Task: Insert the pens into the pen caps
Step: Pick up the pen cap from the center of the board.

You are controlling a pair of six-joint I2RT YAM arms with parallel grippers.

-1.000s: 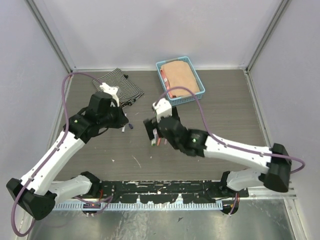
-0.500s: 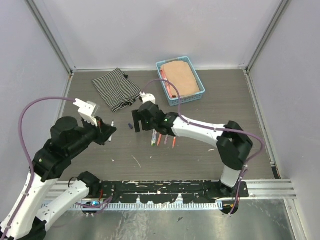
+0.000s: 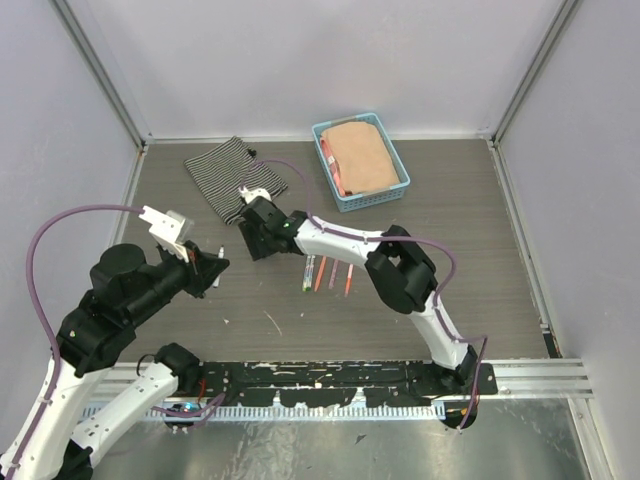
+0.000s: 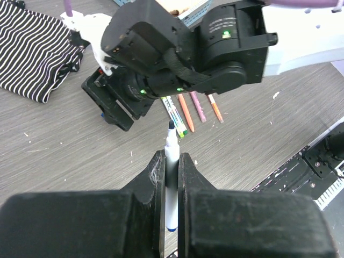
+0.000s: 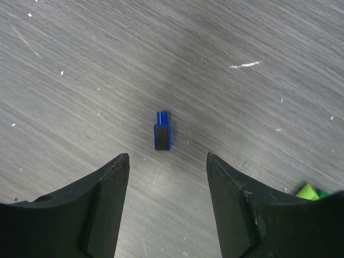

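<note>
Right wrist view gives us the right gripper (image 5: 166,157) spread wide, gripping nothing, a dark blue pen cap (image 5: 162,137) on the table just ahead. That arm reaches left (elbow bent). Our left gripper (image 4: 171,161) clamps a white pen (image 4: 171,141).
</note>
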